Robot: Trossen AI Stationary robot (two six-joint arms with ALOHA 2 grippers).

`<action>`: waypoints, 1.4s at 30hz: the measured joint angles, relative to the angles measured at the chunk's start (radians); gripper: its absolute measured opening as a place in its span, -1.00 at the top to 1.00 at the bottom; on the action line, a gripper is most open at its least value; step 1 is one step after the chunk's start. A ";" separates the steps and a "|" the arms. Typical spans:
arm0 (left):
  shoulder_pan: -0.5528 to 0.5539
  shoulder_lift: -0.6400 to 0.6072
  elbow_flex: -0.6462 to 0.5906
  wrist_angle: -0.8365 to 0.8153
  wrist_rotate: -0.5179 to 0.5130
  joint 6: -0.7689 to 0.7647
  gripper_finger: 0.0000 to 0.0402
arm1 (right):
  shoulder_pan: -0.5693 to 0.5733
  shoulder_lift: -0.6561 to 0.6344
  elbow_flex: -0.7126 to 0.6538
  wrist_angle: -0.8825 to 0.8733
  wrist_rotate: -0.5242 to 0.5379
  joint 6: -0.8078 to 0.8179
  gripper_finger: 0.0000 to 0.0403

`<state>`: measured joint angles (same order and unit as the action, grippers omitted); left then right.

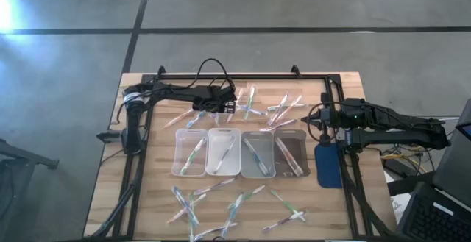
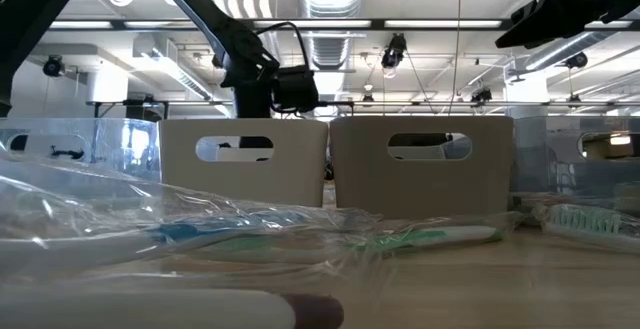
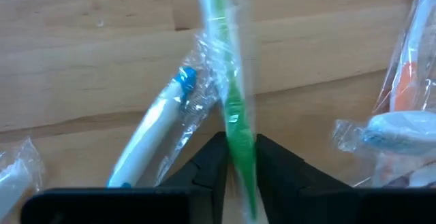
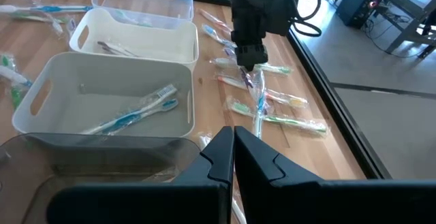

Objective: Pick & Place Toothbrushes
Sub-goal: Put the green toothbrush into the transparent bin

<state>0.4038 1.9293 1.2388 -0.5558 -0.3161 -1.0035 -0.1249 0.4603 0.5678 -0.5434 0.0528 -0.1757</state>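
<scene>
The wooden desk fills the middle of the high view, with four trays in a row across its centre. Wrapped toothbrushes lie scattered above and below the row. The left pincer, upper centre, is clamped on a green toothbrush. The right pincer, at right, has its fingers together, empty.

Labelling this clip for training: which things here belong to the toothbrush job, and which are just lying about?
Job:
- green toothbrush, clamped in the left pincer
- loose toothbrushes on the table
- four trays, each with a toothbrush inside

Lying about:
- blue pad under the right pincer
- black cable
</scene>
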 joint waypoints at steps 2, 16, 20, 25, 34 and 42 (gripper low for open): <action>0.000 0.000 0.000 0.001 -0.001 0.000 0.72 | 0.000 0.000 0.000 0.000 0.000 0.000 0.96; -0.002 -0.013 0.000 0.008 -0.004 0.007 0.73 | 0.000 0.000 0.000 0.000 0.000 0.000 0.96; -0.002 -0.039 0.000 0.009 -0.022 0.014 0.73 | 0.000 0.000 0.000 0.000 0.000 0.000 0.96; -0.008 -0.060 0.000 0.008 -0.067 0.041 0.73 | 0.000 0.000 0.000 0.000 0.000 0.000 0.96; -0.057 -0.070 0.000 0.071 -0.250 0.289 0.75 | 0.000 0.000 0.000 0.000 0.000 0.000 0.96; -0.102 -0.070 0.000 0.077 -0.354 0.687 0.75 | 0.000 0.000 0.000 0.000 0.000 0.000 0.96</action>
<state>0.3015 1.8593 1.2385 -0.4793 -0.6699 -0.3170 -0.1250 0.4603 0.5678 -0.5434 0.0527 -0.1757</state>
